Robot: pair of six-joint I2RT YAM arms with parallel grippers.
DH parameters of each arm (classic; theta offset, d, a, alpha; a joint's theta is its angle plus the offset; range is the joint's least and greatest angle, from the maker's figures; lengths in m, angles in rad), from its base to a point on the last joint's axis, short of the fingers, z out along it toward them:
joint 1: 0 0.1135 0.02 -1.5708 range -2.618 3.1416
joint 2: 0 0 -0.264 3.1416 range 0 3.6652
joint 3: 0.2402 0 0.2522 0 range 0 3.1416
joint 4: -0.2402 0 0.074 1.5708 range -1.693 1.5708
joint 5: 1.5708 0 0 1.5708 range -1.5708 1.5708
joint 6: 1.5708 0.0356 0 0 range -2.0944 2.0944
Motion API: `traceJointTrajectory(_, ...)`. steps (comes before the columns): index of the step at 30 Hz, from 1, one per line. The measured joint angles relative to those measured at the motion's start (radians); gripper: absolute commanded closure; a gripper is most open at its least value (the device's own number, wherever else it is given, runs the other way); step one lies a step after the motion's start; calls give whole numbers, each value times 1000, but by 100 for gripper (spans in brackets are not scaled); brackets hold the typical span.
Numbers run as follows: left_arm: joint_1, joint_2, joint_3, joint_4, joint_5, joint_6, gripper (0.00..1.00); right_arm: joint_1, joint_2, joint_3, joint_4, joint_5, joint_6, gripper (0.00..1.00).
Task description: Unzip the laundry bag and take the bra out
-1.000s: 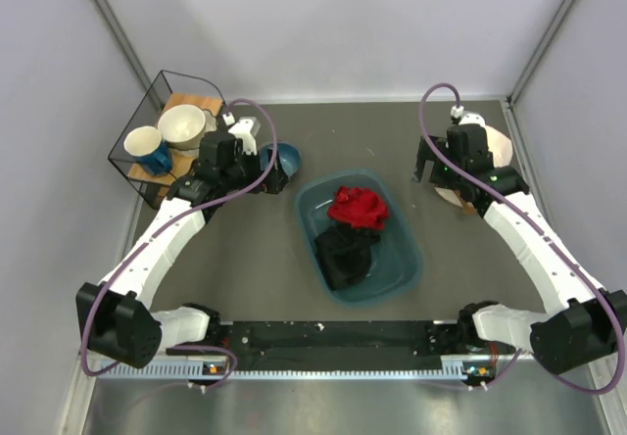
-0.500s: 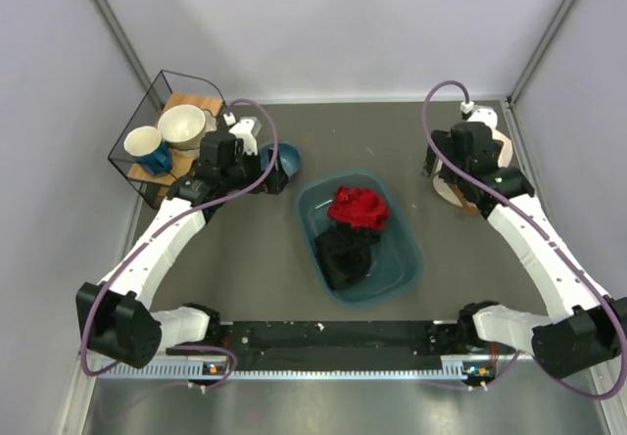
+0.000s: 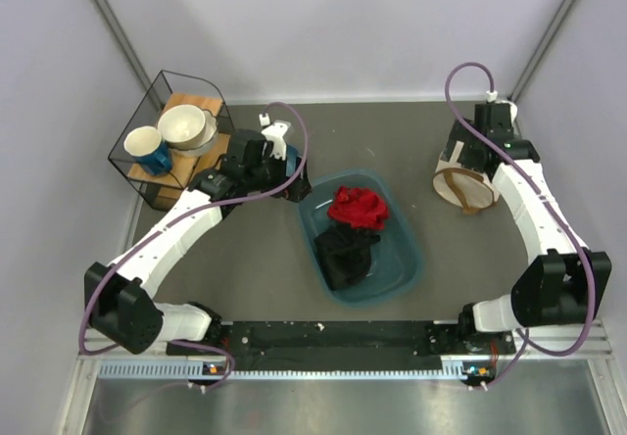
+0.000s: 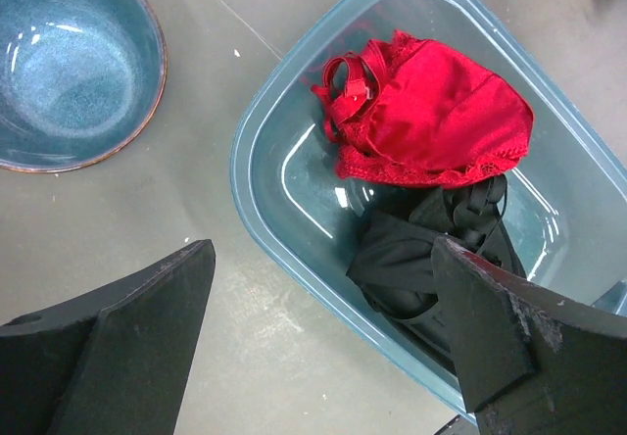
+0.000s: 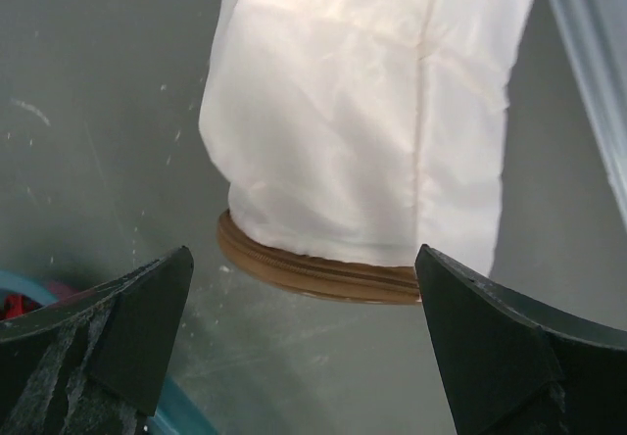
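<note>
The laundry bag [image 3: 468, 190] lies on its side at the right of the table, cream fabric [image 5: 362, 131] with a brown zipper band [image 5: 313, 273] facing the tub. My right gripper [image 3: 458, 164] hovers over the bag's far side, open, and its fingers [image 5: 137, 327] straddle the zipper band without touching it. Beside the teal tub's left rim my left gripper [image 3: 292, 175] is open with nothing in it; the wrist view shows it [image 4: 323, 259] over bare table and the tub's edge. The bra is in the tub.
The teal tub [image 3: 407, 259] in the middle holds a red bra [image 3: 358, 207] and a black cloth [image 3: 345, 249]. A blue bowl [image 4: 69, 63] sits left of the tub. A wire basket [image 3: 147, 92] at the back left holds a blue mug [image 3: 144, 146] and a cream bowl [image 3: 183, 126].
The right arm swung toward the back right, uncovering the laundry bag, and its gripper now points at the bag from behind. The left gripper moved right, from over the blue bowl toward the tub.
</note>
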Motion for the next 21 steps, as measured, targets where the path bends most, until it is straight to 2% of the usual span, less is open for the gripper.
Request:
traceJointTrajectory(4,-6,1,0,-4,-12,2,2,2,0,-18,-15,-51,-6,1)
traceJointTrajectory(8,-8,2,1,-7,-20,3,2,2,-119,-125,28,-63,-55,16)
traceJointTrajectory(10,-8,11,6,-6,-20,2,2,2,-216,-221,97,-80,-89,16)
traceJointTrajectory(11,-8,18,10,-5,-19,2,2,3,-261,-265,123,-83,-103,10)
traceJointTrajectory(16,-13,62,27,4,-18,1,3,18,-518,-569,389,-26,-214,6)
traceJointTrajectory(18,-16,77,27,6,-17,1,3,26,-533,-614,436,-2,-287,5)
traceJointTrajectory(21,-19,90,27,7,-15,0,3,30,-466,-606,483,32,-394,5)
